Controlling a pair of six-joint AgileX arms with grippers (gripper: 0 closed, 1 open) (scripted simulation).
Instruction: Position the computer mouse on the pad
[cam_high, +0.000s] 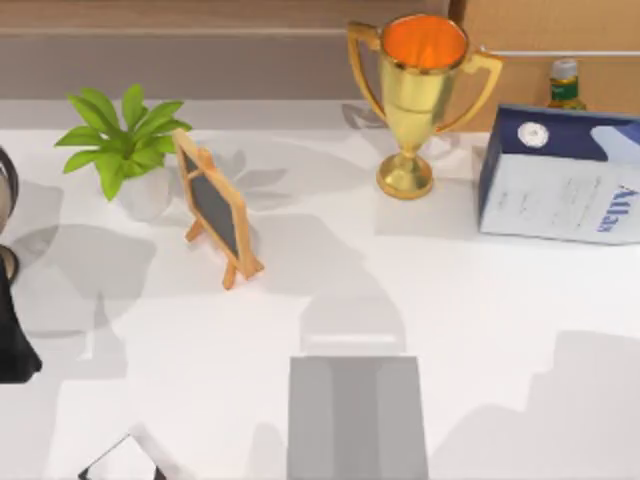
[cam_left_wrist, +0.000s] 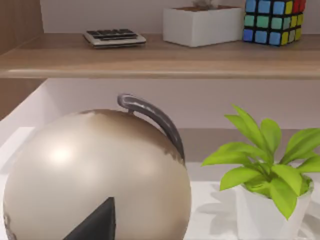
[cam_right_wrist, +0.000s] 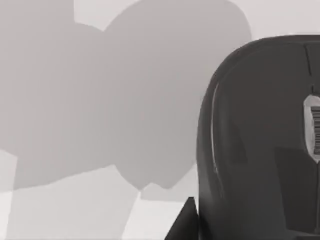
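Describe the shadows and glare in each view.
Top view: soft overlapping grey shadows cross the white table, one just above the pad. Left wrist view: a bright highlight glints on the globe. Right wrist view: broad shadow patches lie on the table beside the dark mouse.

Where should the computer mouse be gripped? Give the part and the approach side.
Grip the mouse across its two long flanks, mid-body behind the scroll wheel, probably coming down from above. It lies flat on the white table, and its smooth domed back offers pads nothing, while the flanks are steeper. The right gripper hangs close beside it.
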